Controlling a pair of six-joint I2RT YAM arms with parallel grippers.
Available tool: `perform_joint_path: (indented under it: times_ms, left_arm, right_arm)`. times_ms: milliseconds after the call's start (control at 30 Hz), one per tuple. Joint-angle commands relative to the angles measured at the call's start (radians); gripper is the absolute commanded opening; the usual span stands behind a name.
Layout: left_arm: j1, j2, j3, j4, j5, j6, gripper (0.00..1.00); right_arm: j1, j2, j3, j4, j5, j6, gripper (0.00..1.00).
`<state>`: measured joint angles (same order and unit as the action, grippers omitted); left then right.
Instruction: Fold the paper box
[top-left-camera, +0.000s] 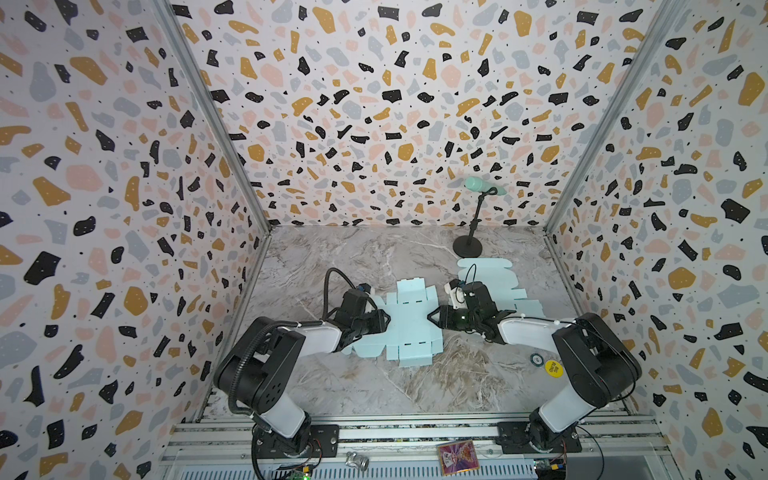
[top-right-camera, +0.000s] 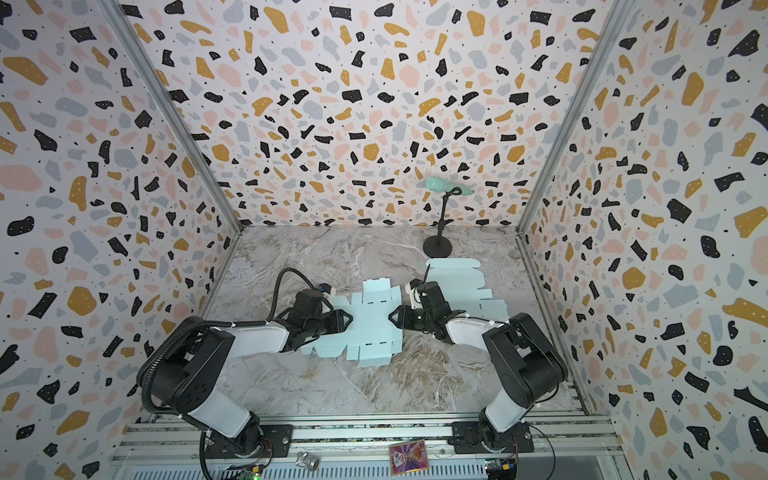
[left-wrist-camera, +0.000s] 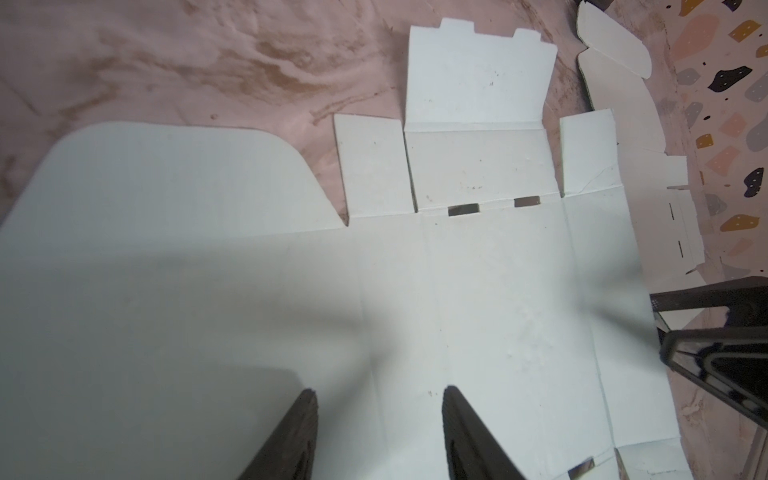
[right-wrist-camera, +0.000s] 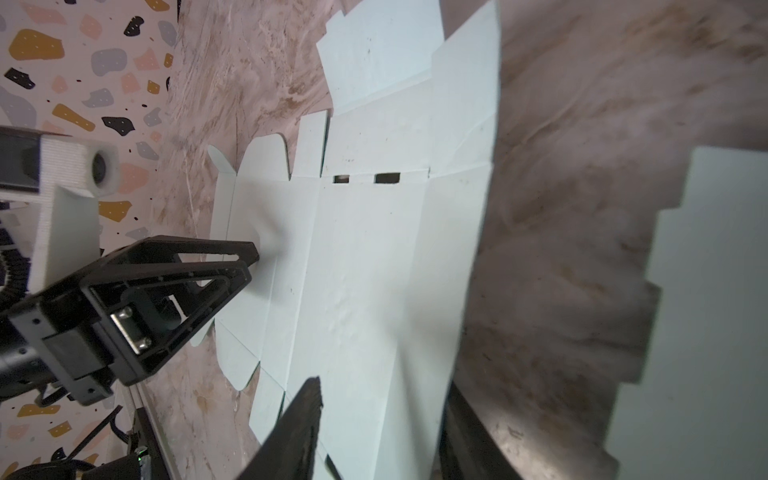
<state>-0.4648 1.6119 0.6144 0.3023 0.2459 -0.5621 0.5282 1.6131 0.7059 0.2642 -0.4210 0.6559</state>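
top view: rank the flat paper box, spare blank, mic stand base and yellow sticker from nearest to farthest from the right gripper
From the right gripper, in a top view:
1. flat paper box, at the fingertips, in the middle.
2. spare blank, just behind the gripper, to the right.
3. mic stand base at the back and yellow sticker at the front right: too close to call.

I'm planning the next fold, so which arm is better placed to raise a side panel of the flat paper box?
Right, likely. The right fingers straddle the right edge of the paper box, ready to pinch it; the left fingers sit open over its left panel, no edge between them.
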Motion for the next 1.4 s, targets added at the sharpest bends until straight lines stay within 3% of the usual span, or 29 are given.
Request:
perform_joint_path:
  times_ms: [0, 700, 1367]
  left_arm:
    - [-0.001, -0.004, -0.025, -0.028, -0.004, -0.002, 0.51]
    - [-0.001, -0.007, -0.03, -0.025, 0.0, -0.001, 0.51]
    - [-0.001, -0.012, -0.027, -0.031, 0.001, 0.0, 0.52]
  right_arm:
    - [0.008, 0.0, 0.03, 0.018, -0.001, 0.007, 0.42]
    - [0.009, -0.015, 0.003, 0.022, 0.057, 0.024, 0.25]
    - [0.005, -0.028, -0.023, 0.056, 0.06, 0.042, 0.16]
